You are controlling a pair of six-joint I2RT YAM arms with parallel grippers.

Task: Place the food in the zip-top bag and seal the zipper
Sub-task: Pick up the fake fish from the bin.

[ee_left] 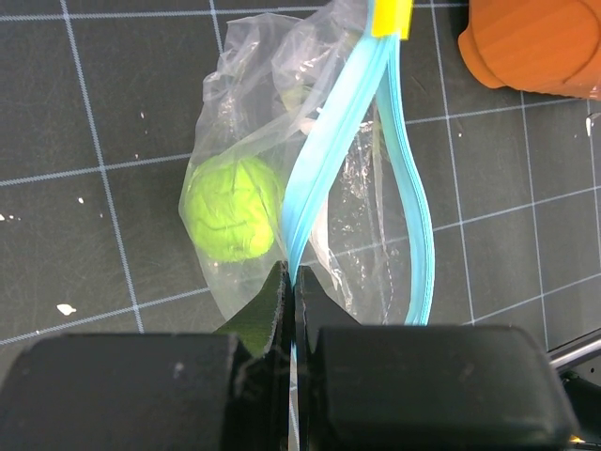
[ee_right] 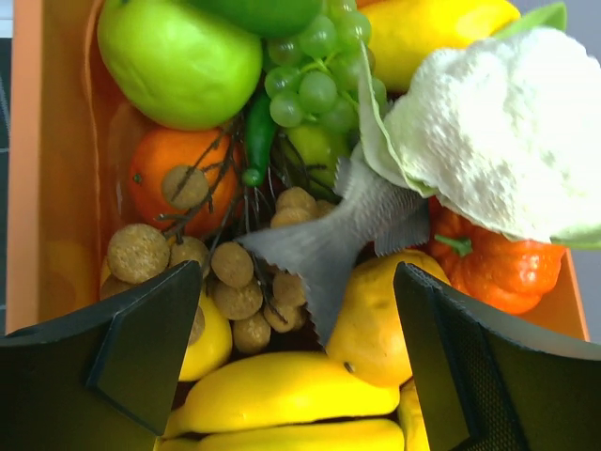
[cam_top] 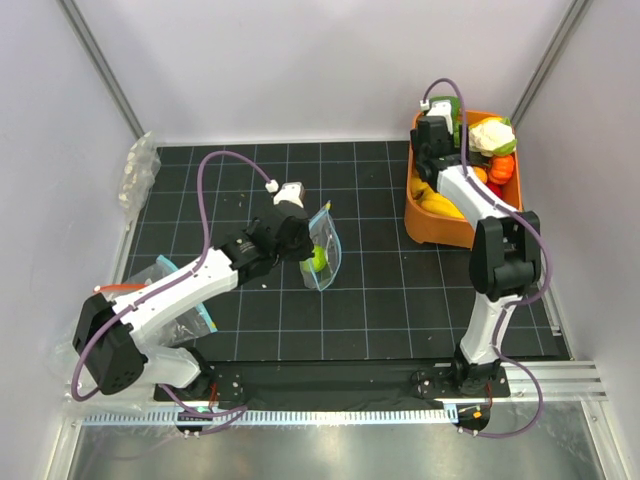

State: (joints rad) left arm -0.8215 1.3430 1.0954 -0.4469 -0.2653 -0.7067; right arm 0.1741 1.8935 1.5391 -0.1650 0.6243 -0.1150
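Note:
The zip-top bag [cam_top: 326, 250] hangs over the dark grid mat, with the round lime-green food [cam_top: 318, 260] inside it. In the left wrist view the lime-green fruit [ee_left: 235, 208] shows through the clear plastic, and the teal-blue zipper [ee_left: 324, 155] gapes open in a loop. My left gripper [ee_left: 292, 280] is shut on the middle of one side of the open zipper. My right gripper [ee_right: 296, 274] is open above the orange bin [cam_top: 428, 225]. The oval orange-yellow food [ee_right: 387, 324] lies in the bin between its fingers, partly under a grey fish tail [ee_right: 324, 249].
The bin also holds a white cauliflower [ee_right: 498, 132], bananas [ee_right: 282, 399], a green apple [ee_right: 178, 61], grapes and an orange pumpkin. The bin's corner [ee_left: 535, 42] is just beyond the bag. Other clear bags lie at the far left [cam_top: 140, 175] and under the left arm [cam_top: 192, 315].

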